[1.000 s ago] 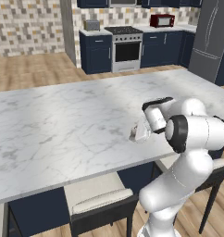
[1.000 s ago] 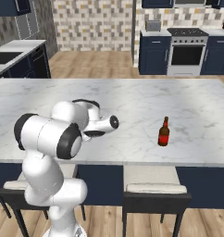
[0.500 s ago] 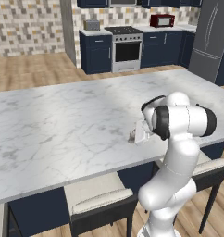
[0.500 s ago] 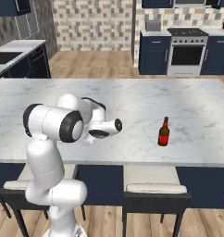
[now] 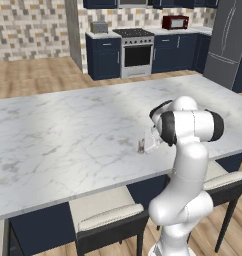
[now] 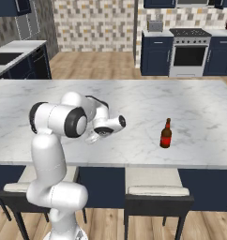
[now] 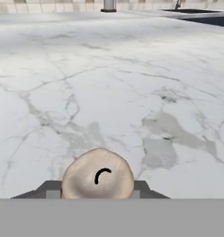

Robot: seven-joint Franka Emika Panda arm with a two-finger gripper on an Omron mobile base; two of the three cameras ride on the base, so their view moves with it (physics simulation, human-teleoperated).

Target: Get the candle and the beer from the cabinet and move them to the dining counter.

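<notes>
Dining counter point(image 5: 68, 130) under pincer point(image 5: 142, 146); pincer clamped on candle point(image 7: 98, 177); beer point(image 6: 166, 134) upright nearby.

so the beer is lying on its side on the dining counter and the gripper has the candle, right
Not quite: the beer stands upright on the dining counter, as the right base view shows. The rest holds: the gripper is shut on the candle, seen in the hand view.

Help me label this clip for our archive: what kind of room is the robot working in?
A home-style kitchen, rendered in simulation. A stainless stove sits between navy cabinets against a tiled backsplash, a red microwave is on the back worktop, and a long marble dining counter with cushioned stools fills the foreground.
</notes>
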